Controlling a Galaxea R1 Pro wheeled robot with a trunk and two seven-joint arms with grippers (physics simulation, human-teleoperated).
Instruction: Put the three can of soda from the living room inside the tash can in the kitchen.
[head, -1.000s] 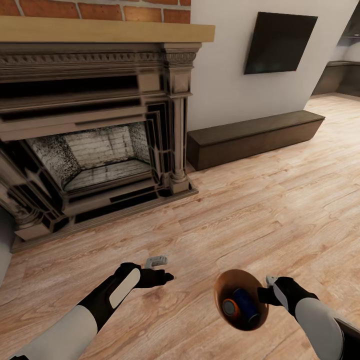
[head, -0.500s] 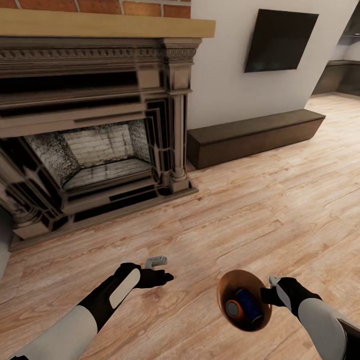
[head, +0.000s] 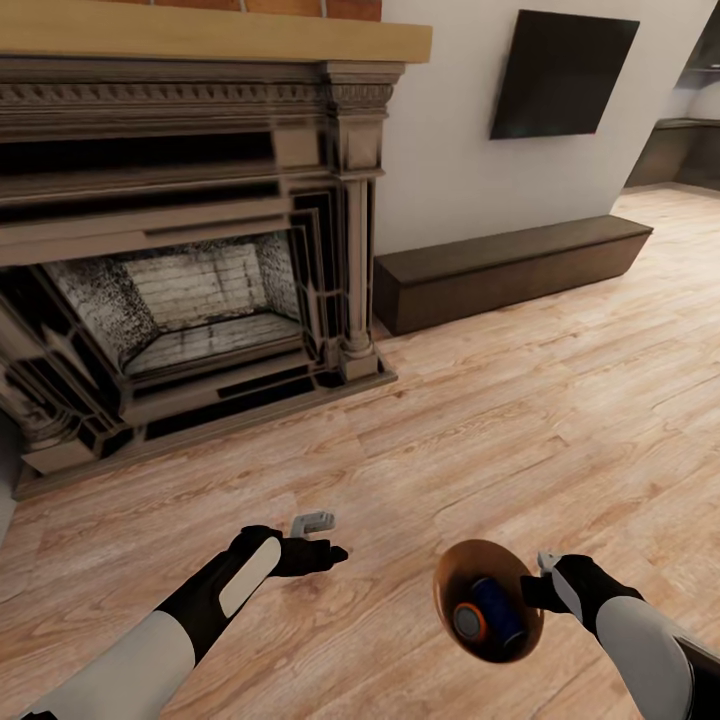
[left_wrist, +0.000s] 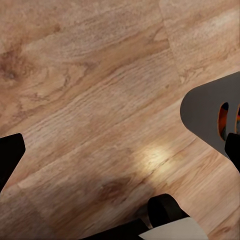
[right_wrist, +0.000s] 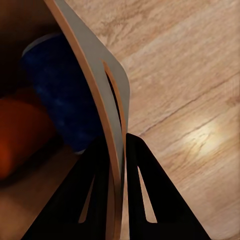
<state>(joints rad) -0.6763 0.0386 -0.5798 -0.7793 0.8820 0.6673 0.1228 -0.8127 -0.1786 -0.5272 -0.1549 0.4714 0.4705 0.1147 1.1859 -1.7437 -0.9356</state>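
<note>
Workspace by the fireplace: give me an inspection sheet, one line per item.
Surface: light wood plank floor.
Job's things: copper-brown bin carried off the floor; inside, a dark blue can and an orange can.
Clutter: nothing seen.
Grippers: right pincer clamped on the bin's wall beside its handle slot; left pincer open, holding nothing.
Cables: nothing seen.
Surroundings: ornate fireplace, wall TV, low dark bench.

A home living room: ornate fireplace (head: 200, 290), wall TV (head: 562, 75).
</note>
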